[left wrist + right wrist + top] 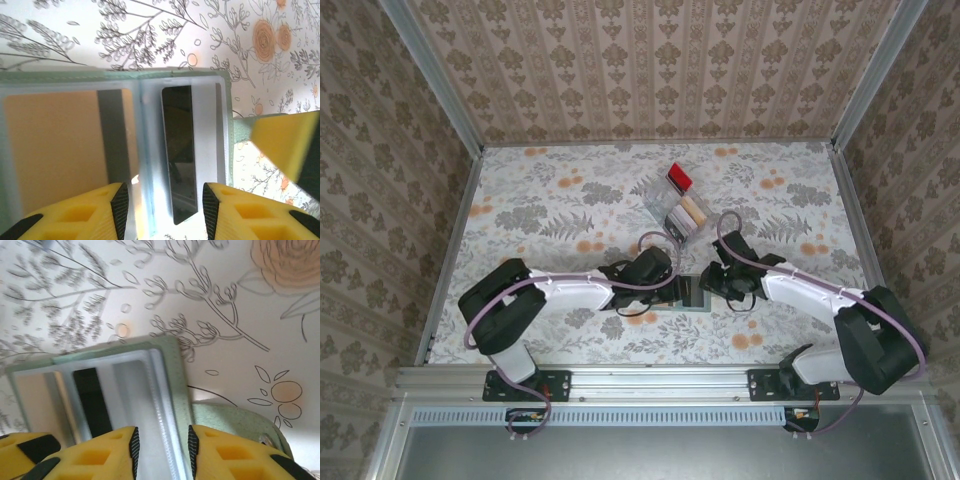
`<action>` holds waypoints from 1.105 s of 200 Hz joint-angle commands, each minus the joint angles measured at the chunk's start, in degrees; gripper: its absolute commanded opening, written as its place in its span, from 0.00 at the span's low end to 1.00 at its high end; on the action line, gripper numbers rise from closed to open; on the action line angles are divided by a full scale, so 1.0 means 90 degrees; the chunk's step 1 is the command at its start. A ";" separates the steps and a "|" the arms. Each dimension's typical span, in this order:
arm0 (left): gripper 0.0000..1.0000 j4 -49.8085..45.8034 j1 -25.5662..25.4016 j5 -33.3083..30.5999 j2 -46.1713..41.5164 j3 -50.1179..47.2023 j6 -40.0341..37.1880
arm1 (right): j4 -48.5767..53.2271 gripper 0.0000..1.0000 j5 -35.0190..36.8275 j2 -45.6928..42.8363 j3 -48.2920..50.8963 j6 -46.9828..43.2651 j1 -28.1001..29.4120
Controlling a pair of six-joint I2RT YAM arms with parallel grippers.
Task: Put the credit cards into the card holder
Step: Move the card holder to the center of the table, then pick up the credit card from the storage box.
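The sage-green card holder (688,293) lies open on the flowered table between my two grippers. In the left wrist view its green rim (185,74) frames clear inner slots. A tan card (50,150) sits in the left slot and a dark grey card (180,150) in the right one, its lower end sticking out. My left gripper (165,210) is open, with its fingers either side of the dark card. My right gripper (162,450) is open and straddles the holder's right edge (172,347). One of its yellow fingers (285,145) shows beside the holder.
A clear plastic tray (665,195) with a red end piece (679,179) stands behind the holder and holds more cards (688,213). A green flap with a snap (235,425) spreads out to the holder's right. Metal rails edge the table.
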State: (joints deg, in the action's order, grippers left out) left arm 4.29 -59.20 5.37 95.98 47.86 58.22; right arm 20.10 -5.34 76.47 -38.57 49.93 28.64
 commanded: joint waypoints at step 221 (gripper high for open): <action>0.59 -0.0294 0.1486 -0.0356 -0.1913 -0.1041 -0.0639 | 0.3567 0.33 0.2917 0.4296 -0.6789 -0.4474 0.0437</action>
State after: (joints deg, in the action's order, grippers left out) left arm 2.13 -47.62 4.27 82.00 40.88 53.76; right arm 48.21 14.74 112.16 -96.73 13.19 31.62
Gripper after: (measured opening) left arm 0.587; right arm 0.335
